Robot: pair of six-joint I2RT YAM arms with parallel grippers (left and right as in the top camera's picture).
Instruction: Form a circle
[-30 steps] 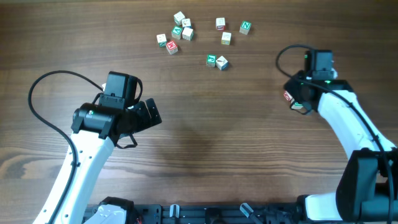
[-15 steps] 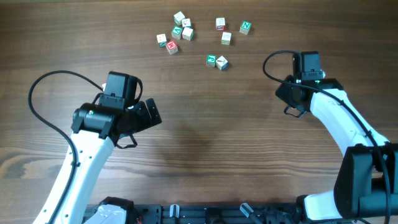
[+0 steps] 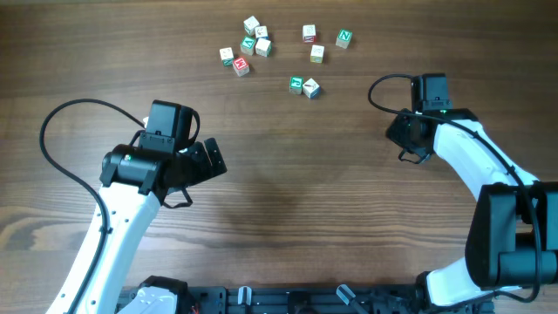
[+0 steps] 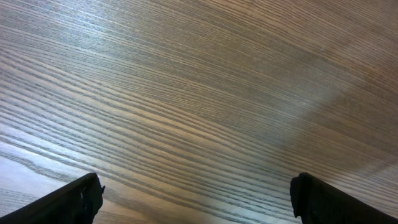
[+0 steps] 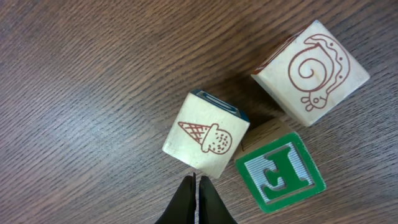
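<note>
L claw (image 4: 199, 198) stood spread wide over bare counter (image 4: 199, 93), only finger ends in frame. R claw (image 5: 196, 200) was closed, empty, tips at edge of three-cube cluster (image 5: 206, 142) (ice-cream, green E, snail faces); no ring. Overhead, R arm hid cluster. Farthest back, loose scatter (image 3: 263, 46) of cubes, letters mostly unreadable.

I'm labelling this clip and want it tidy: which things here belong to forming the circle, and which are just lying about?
In the job:
- ice-cream cube, snail cube and green E cube, grouped close together
- right gripper, shut, at the ice-cream cube's edge

Lying about:
- loose cubes, scattered apart from that group at the top of the overhead view
</note>
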